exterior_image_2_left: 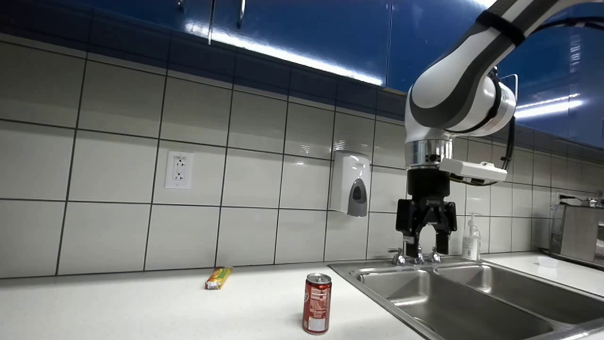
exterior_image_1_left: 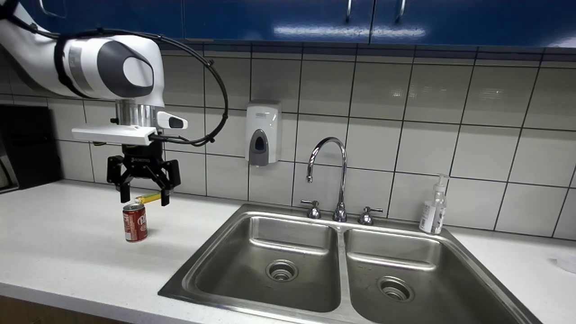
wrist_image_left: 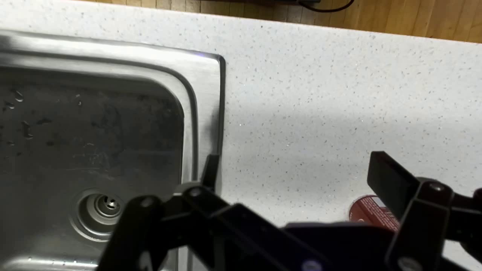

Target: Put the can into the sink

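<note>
A white counter (exterior_image_2_left: pixel 118 314) carries 1 upright can (exterior_image_2_left: pixel 317 304) and 1 yellow packet (exterior_image_2_left: pixel 218 278).

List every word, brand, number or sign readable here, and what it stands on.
"ROBOTIQ": on the gripper.
The can: large white lettering not surely readable; print too small.
The wall dispenser: label too small.
The bottle: label too small.
The outlet: marking too blurred.
The yellow pack: print too blurred.

Your can (wrist_image_left: pixel 366 211) partly hidden behind the pincer (wrist_image_left: pixel 295 163) in the wrist view, sink (wrist_image_left: pixel 207 94) left of it cut off, your arm (exterior_image_1_left: pixel 112 67) above the pincer cut off in both exterior views
</note>
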`<state>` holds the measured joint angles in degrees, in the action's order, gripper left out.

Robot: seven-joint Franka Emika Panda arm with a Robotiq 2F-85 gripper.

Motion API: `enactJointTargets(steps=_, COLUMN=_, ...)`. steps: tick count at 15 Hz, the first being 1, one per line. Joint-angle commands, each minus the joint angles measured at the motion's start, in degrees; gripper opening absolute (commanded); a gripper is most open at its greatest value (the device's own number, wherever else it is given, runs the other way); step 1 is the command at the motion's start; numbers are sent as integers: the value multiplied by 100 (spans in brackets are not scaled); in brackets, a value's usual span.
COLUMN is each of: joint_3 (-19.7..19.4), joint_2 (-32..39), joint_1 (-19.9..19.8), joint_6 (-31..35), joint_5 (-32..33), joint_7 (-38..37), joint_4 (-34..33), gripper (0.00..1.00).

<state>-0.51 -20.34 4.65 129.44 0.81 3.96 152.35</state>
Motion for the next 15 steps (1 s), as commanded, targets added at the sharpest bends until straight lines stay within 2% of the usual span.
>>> enactJointTargets(steps=1, joint_3=104, joint_2=608, joint_1=93, joint_6=229, joint_5=-127, joint_7=227, joint_4=-483, gripper=100)
enactJointTargets(steps=9, joint_3=353, joint_2=1655, joint_1=292, joint_6=583, joint_5=-405, joint_7=206, joint_4=-1269, gripper=100)
enactJointTargets(steps=15, joint_3=609, joint_2=2346, joint_1=347, joint_6=533, joint_5=-386, joint_7=137, joint_4=-1871, gripper=100)
